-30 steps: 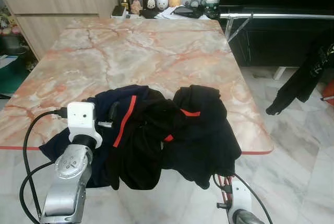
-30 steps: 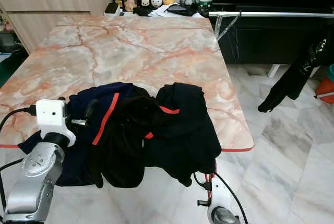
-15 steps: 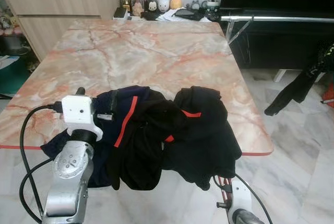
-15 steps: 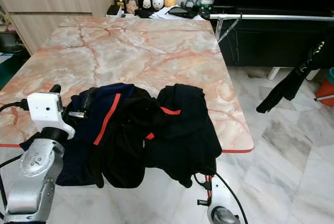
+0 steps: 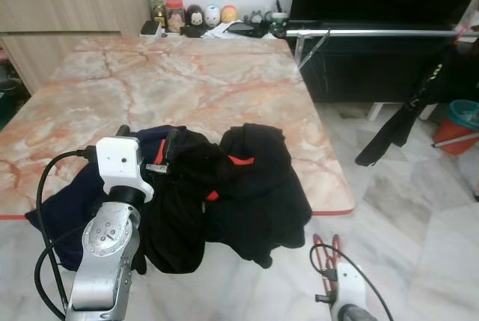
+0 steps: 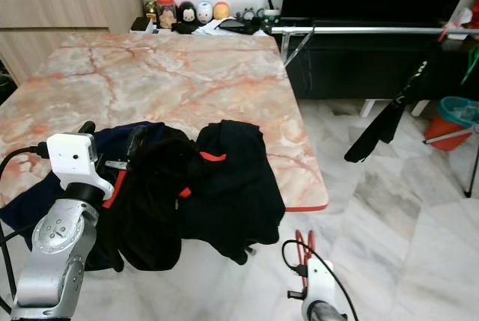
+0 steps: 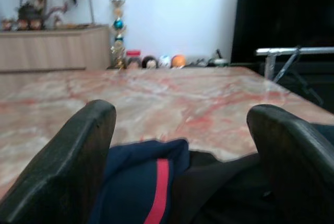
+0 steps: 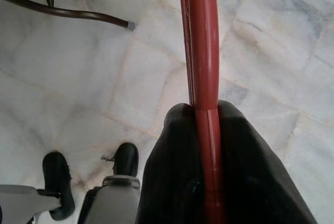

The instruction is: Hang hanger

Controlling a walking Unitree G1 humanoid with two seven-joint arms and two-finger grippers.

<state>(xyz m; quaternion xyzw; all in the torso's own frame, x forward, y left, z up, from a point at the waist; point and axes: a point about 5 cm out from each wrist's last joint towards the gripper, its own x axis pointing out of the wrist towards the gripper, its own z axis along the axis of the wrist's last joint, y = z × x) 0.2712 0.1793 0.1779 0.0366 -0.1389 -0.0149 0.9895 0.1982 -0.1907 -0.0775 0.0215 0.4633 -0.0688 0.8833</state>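
Nearest, low beside the marble table (image 5: 224, 74), the right gripper (image 8: 203, 130) pinches the red hanger (image 8: 201, 46) over the floor. At the table's near edge, the left gripper (image 7: 182, 145) hovers spread above the clothes pile (image 5: 224, 186). Beyond the table stands the metal rail (image 6: 359, 30); carrying seems underway, next lifting the hanger onto it.
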